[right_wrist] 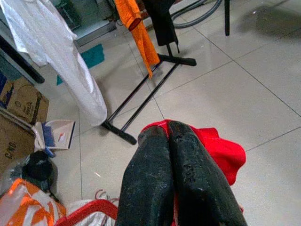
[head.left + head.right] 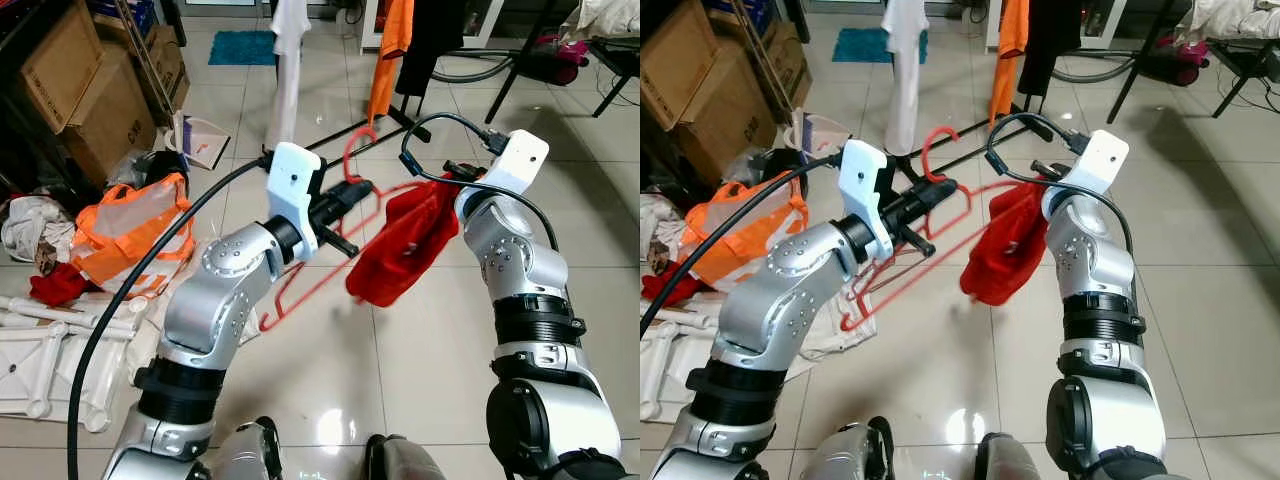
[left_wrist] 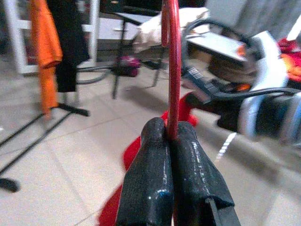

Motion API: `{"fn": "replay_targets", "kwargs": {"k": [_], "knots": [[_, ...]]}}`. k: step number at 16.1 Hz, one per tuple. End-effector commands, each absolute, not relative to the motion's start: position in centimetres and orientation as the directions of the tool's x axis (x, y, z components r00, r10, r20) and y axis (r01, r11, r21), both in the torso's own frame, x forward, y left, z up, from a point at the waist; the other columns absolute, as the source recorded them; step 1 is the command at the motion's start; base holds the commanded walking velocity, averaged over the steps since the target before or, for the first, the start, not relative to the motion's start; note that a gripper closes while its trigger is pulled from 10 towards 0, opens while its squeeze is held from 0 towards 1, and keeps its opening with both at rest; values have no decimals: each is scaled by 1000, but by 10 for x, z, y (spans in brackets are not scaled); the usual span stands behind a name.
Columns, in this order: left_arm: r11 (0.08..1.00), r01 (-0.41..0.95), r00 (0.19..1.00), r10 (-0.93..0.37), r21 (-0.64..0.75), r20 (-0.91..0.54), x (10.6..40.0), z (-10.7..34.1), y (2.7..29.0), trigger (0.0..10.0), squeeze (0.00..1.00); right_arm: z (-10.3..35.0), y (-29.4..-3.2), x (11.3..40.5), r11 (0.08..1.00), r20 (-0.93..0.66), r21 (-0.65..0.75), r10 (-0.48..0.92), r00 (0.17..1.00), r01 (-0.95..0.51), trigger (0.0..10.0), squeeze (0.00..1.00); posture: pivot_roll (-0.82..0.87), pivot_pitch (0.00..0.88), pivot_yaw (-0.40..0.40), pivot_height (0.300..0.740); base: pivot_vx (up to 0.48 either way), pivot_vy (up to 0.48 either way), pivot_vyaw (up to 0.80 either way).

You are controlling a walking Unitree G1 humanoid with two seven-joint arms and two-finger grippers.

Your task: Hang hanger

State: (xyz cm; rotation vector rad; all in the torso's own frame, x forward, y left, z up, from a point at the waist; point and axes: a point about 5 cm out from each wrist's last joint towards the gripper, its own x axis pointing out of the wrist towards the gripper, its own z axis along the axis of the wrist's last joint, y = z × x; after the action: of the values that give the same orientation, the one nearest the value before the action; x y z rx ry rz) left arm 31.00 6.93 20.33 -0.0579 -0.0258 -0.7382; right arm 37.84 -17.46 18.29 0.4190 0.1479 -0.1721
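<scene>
Here, left hand (image 3: 170, 136) pinches thin red wire hanger (image 3: 172, 70); right hand (image 1: 168, 132) clamps crumpled red cloth (image 2: 405, 250).

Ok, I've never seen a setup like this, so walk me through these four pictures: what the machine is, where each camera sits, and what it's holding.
This is a humanoid robot with two silver arms, each ending in a tool of two long black fingers. The two wide pictures come from a stereo camera on its head, looking down past its own arms at a tiled floor. The other two come from cameras on its wrists, looking along the fingers.

The left tool is shut on a red hanger; the left wrist view shows the thin red wire pinched between the fingers. The right tool is shut on a red garment that hangs from its fingers.

Ahead stands a black clothes rack with white, orange and black clothes on it. To the robot's left lie cardboard boxes and an orange bag.
</scene>
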Motion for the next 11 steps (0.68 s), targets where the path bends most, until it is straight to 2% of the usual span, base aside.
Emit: {"fn": "replay_targets", "kwargs": {"k": [1,6,11], "knots": [[750,662,749,-661,-4,43,312,204,68,10000,0,191,-177,377,894,-153,401,-150,977,200,0,0,-127,139,-37,740,0,0,0],[752,659,751,-658,-13,55,313,204,65,10000,0,199,-178,376,874,-139,435,-172,975,216,0,0,-134,129,-38,740,0,0,0],[690,719,695,-715,-79,80,303,211,58,10000,0,193,-180,377,886,-146,398,-196,970,239,0,0,-132,123,-43,740,0,0,0]]}}
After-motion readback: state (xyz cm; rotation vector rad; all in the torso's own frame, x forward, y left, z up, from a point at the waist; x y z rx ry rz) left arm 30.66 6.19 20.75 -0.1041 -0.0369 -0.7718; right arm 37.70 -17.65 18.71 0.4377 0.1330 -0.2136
